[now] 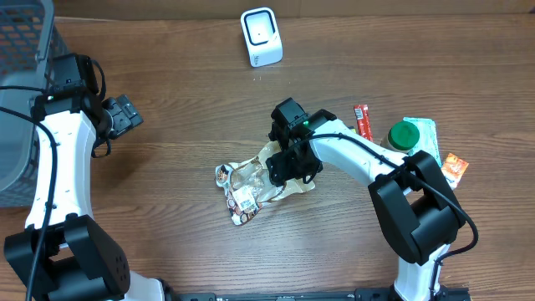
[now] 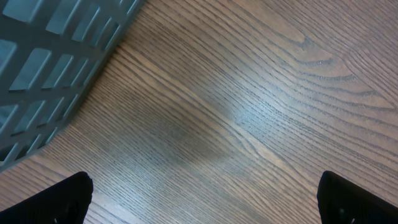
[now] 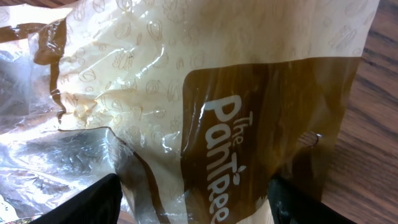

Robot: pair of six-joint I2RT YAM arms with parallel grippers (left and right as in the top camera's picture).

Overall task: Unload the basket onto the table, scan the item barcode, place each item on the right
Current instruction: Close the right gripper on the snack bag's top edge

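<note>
The item is a crumpled cream and brown snack bag [image 1: 247, 188] printed "The Pantree" [image 3: 205, 81], lying on the wooden table left of centre. My right gripper [image 1: 288, 163] is down on the bag's right end. In the right wrist view its jaws [image 3: 193, 205] stand partly closed, with the bag between the two dark fingers [image 3: 81, 202]. No barcode shows in that view. A white scanner [image 1: 261, 36] stands at the far edge of the table. My left gripper [image 1: 125, 113] hovers open at the left over bare wood [image 2: 199, 202].
A grey mesh basket [image 1: 21, 50] takes up the far left corner, its wall [image 2: 56, 62] close to my left gripper. At the right lie a red stick pack [image 1: 362, 121], a green-lidded bottle [image 1: 404, 135], a pale green packet [image 1: 428, 127] and an orange packet [image 1: 454, 167].
</note>
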